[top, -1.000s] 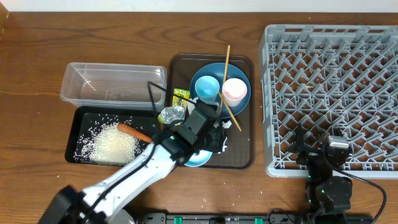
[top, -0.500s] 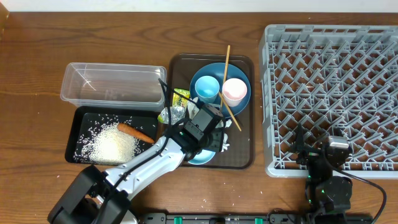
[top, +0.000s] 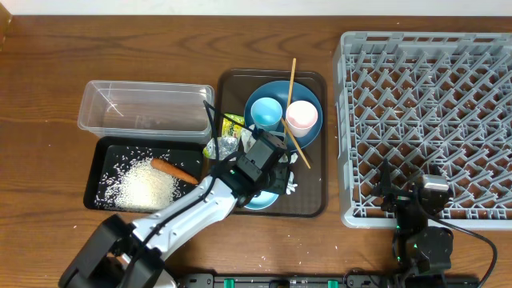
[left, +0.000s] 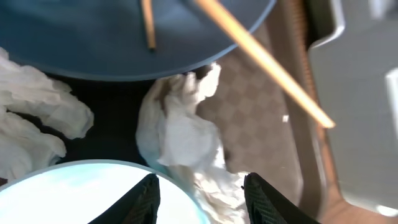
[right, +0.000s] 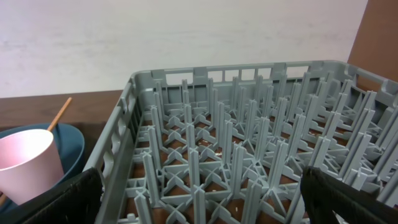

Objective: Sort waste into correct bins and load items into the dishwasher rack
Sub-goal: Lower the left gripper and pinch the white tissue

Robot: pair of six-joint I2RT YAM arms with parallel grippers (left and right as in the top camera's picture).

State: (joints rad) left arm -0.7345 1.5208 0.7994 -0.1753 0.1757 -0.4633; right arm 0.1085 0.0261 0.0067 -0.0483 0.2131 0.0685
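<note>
The left arm point(top: 172, 216) stretches from the near left toward the middle. The left gripper point(left: 202, 198) points straight down, its dark fingers point(left: 144, 198) partly apart. The right arm point(top: 422, 232) sits folded at the near right, with the right gripper point(right: 205, 199) level, jaws spread wide

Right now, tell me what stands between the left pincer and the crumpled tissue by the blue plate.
Nothing visible: the left pincer hangs open straight over the tissue. The rim of the pale bowl lies close beside one finger.
</note>
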